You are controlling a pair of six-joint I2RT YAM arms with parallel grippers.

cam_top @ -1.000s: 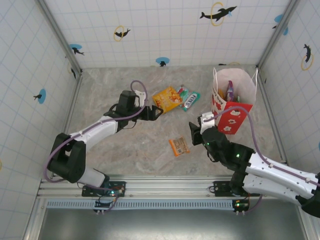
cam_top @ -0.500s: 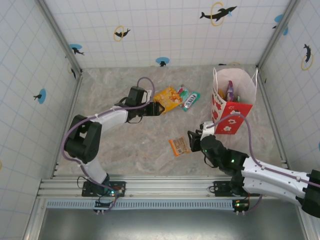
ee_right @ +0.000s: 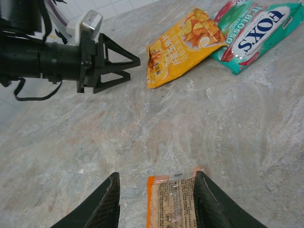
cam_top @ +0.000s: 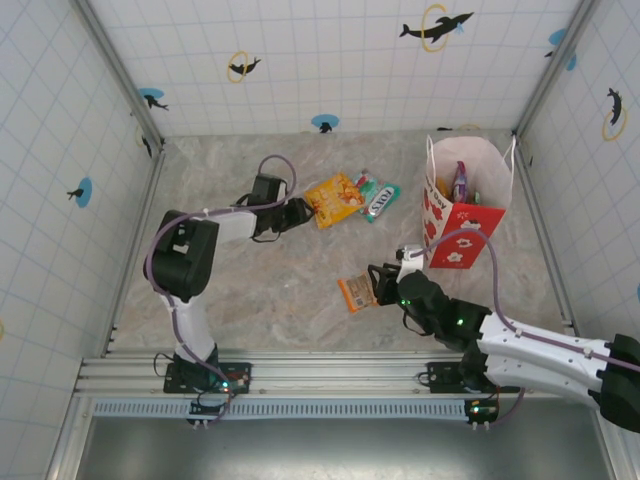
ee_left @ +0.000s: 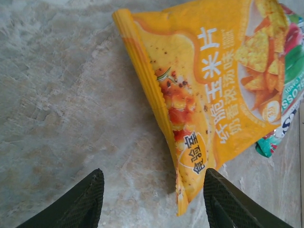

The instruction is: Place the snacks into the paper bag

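The table (cam_top: 270, 295) has a grey-beige marbled top. Behind the table and to either side of it rise white tiled walls (cam_top: 330, 60) with a pale blue grid. They are dotted with black dolphin stickers (cam_top: 436, 24), some ringed yellow, some on blue discs. An aluminium rail (cam_top: 320, 375) runs along the table's near edge.

The yellow-orange pouch (ee_left: 213, 95) in the upper right of the left wrist view is glossy plastic film with a flat sealed edge. It lies on a table top (ee_left: 61, 95) with a marbled, stone-look surface and a dull finish, and the left gripper (ee_left: 153, 176) at the bottom has fingers (ee_left: 80, 204) of dark matt plastic. In the right wrist view the teal packet (ee_right: 256, 33) at upper right is shiny film and the small orange bar (ee_right: 173, 202) at bottom centre wears a thin, crinkled wrapper, while in the top view the paper bag (cam_top: 455, 250) at right is smooth printed paper.
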